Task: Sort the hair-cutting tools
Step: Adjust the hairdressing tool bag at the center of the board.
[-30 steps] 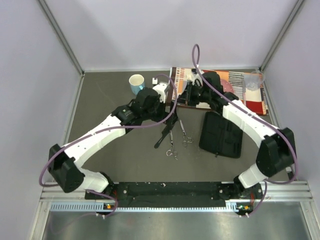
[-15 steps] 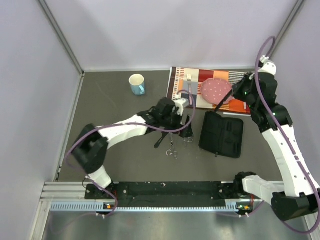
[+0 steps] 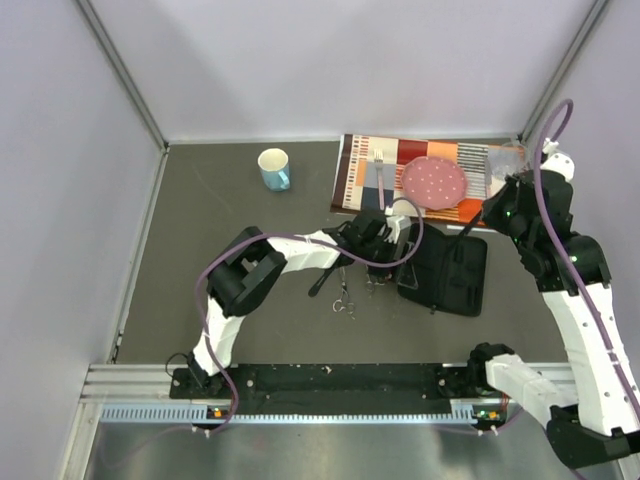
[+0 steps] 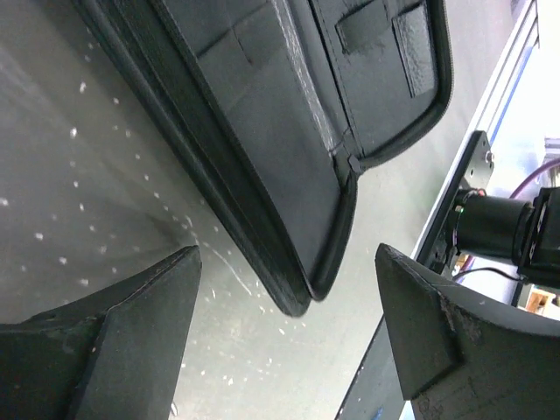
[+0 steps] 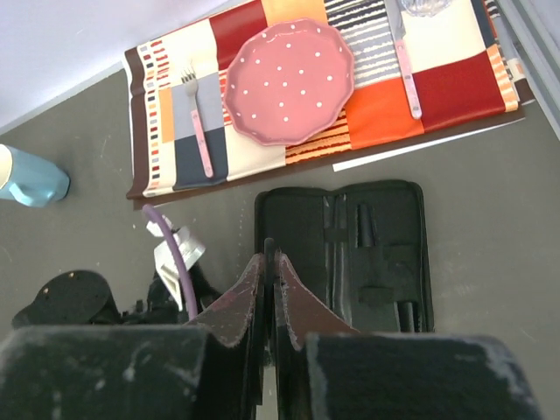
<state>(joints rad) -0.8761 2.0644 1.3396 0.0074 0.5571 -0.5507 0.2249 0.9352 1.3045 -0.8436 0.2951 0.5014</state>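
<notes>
Left gripper [image 3: 385,255] [image 4: 287,255]: low over the dark grey table [image 3: 220,230], at the left edge of the open black rectangular zip case [image 3: 450,265] [image 4: 262,131]. Fingers are apart. In the left wrist view a rounded corner of the case lies between them, touching neither finger, and nothing is held.

Right gripper [image 3: 495,212] [image 5: 269,258]: raised above the far right part of the case. Fingers are together, clamped on a slim black comb [image 3: 465,228] [image 5: 269,248]. This shows as a thin dark strip at the fingertips in the right wrist view, and slants down and to the left in the top view.

Tools on the table – all left of the case:
- Two thin silver metal scissors, one just beside the left gripper [image 3: 373,280], the other nearer the arm bases [image 3: 345,300].
- A flat straight black comb [image 3: 322,280], lying at a slant just left of the scissors.

Other items – far side of the table:
- A striped placemat [image 3: 350,185] carrying a pink dotted plate [image 3: 433,180] [image 5: 289,83] and a fork with a pinkish handle [image 3: 380,175] [image 5: 199,131].
- A light blue mug [image 3: 272,168], well left of the placemat.
</notes>
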